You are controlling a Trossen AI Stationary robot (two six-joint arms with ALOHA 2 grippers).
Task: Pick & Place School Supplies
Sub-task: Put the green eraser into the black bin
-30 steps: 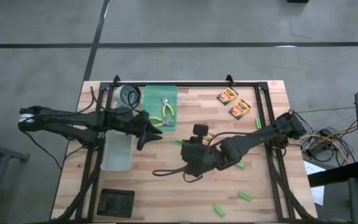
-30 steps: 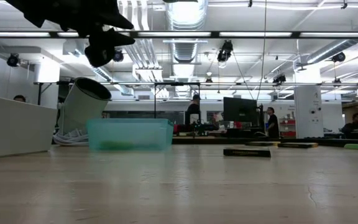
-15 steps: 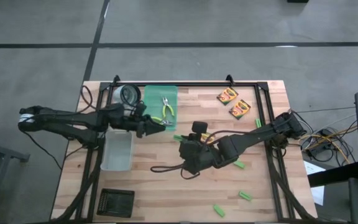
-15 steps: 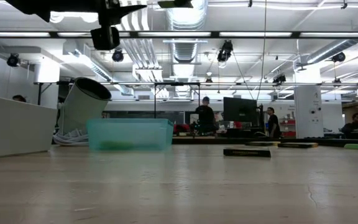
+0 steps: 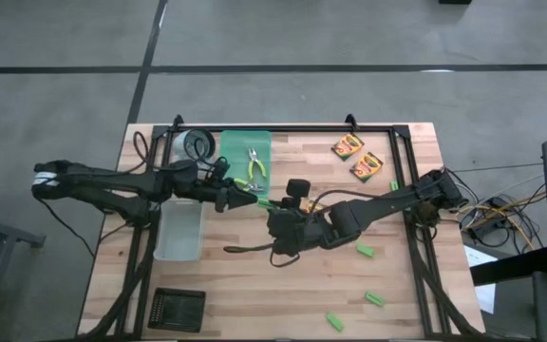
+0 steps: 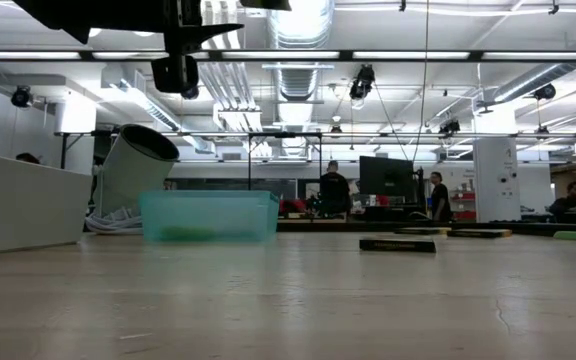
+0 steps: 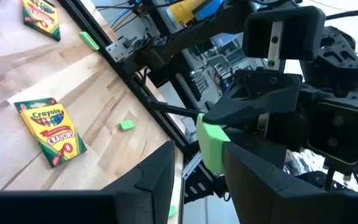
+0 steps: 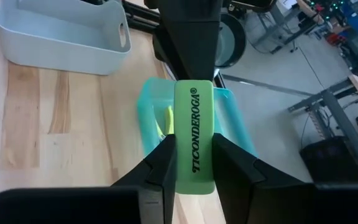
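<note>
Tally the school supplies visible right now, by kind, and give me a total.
Crayon boxes: 3
Pliers: 2 in view
Green blocks: 5
Total: 10

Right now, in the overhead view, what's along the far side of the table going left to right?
Cylindrical container → teal tray holding pliers → first crayon box → second crayon box.
</note>
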